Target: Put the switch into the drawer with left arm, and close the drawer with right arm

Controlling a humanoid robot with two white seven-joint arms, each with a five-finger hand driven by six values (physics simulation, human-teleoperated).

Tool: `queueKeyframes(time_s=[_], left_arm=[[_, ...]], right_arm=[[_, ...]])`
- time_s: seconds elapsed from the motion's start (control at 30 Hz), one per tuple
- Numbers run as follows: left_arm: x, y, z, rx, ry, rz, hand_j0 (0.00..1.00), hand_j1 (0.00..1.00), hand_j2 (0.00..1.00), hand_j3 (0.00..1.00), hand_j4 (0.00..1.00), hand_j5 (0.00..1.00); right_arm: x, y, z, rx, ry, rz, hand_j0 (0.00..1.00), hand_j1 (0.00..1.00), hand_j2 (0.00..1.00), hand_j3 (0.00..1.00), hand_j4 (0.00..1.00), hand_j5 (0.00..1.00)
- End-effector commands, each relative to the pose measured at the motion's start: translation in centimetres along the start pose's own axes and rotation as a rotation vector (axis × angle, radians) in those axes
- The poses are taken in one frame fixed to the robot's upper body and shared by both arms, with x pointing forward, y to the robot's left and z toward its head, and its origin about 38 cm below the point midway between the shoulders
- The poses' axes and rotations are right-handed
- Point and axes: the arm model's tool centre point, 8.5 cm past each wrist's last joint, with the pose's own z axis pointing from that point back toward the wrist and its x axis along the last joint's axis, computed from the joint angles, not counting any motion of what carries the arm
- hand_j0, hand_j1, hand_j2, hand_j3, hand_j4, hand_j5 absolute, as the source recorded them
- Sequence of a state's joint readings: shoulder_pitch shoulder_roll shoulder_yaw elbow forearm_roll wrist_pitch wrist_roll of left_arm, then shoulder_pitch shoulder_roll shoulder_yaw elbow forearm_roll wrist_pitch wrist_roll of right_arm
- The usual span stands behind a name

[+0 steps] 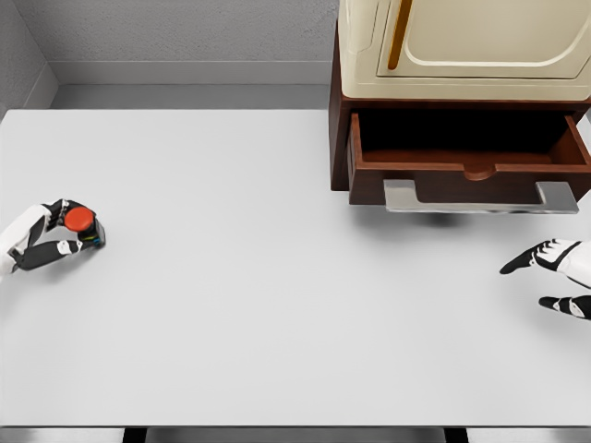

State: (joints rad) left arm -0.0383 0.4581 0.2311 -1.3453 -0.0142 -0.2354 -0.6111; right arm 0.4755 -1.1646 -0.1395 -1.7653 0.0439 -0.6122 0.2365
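At the far left edge of the white worktop [231,305], the left robot hand [42,238] lies low on the surface with its fingers [63,247] curled round the switch [81,222], a small dark block with a round red button on top; the thumb and fingers close on it from both sides, so the switch sits right in the grasp, its red cap showing just above the knuckles, and whether it rests on the worktop or is raised off it cannot be told from this view; to the right of that robot hand a broad bare stretch of worktop runs across the middle; well beyond it, up and to the right, stands a dark brown wooden cabinet [340,138] with its drawer [466,157] pulled out toward the robot, the inside dark and shadowed, and a flat grey metal handle [480,197] across its front; a cream-coloured appliance [462,46] with a rounded door panel sits on top of the cabinet; below the drawer's right end, just short of the handle and apart from it, the right robot hand [559,277] comes in from the right edge, its dark-tipped fingers spread loosely and holding nothing, hovering close over the worktop
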Motion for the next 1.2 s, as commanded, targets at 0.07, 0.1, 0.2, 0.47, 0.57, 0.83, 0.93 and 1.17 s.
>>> queueKeyframes(time_s=[0.07,0.1,0.2,0.47,0.57,0.83,0.93,1.17], left_arm=[[1.5,0.5,-0.1,0.012,-0.04,-0.018,0.37,0.37,0.37,0.37,0.37,0.37],[2.1,0.4,-0.2,0.022,-0.063,-0.02,0.36,0.36,0.36,0.36,0.36,0.36],[3.8,0.5,-0.5,0.029,-0.106,-0.042,0.35,0.35,0.35,0.35,0.35,0.35],[9.6,0.4,-1.2,0.031,-0.237,-0.172,0.34,0.34,0.34,0.34,0.34,0.34],[11.4,-0.5,-1.5,0.033,-0.27,-0.221,0.34,0.34,0.34,0.34,0.34,0.34],[15.7,-1.7,-3.3,0.013,-0.376,-0.29,0.33,0.33,0.33,0.33,0.33,0.33],[16.6,-2.2,-4.0,0.008,-0.403,-0.288,0.33,0.33,0.33,0.33,0.33,0.33],[18.2,-3.6,-4.9,0.011,-0.448,-0.285,0.33,0.33,0.33,0.33,0.33,0.33]], right_arm=[[0.0,-0.1,0.0,-0.004,0.0,-0.005,0.73,0.73,0.73,0.73,0.73,0.73],[0.0,-0.1,0.0,-0.007,-0.001,-0.005,0.73,0.73,0.73,0.73,0.73,0.73],[0.0,0.0,0.0,-0.005,0.0,-0.006,0.73,0.73,0.73,0.73,0.73,0.73],[0.0,-0.1,0.0,-0.007,-0.001,-0.006,0.73,0.73,0.73,0.73,0.73,0.73],[0.0,-0.1,0.0,-0.008,-0.001,-0.006,0.73,0.73,0.73,0.73,0.73,0.73],[0.0,-0.1,0.0,-0.007,-0.001,-0.006,0.73,0.73,0.73,0.73,0.73,0.73],[0.0,-0.1,0.0,-0.007,-0.001,-0.006,0.73,0.73,0.73,0.73,0.73,0.73],[0.0,-0.1,0.0,-0.008,0.0,-0.005,0.73,0.73,0.73,0.73,0.73,0.73]])
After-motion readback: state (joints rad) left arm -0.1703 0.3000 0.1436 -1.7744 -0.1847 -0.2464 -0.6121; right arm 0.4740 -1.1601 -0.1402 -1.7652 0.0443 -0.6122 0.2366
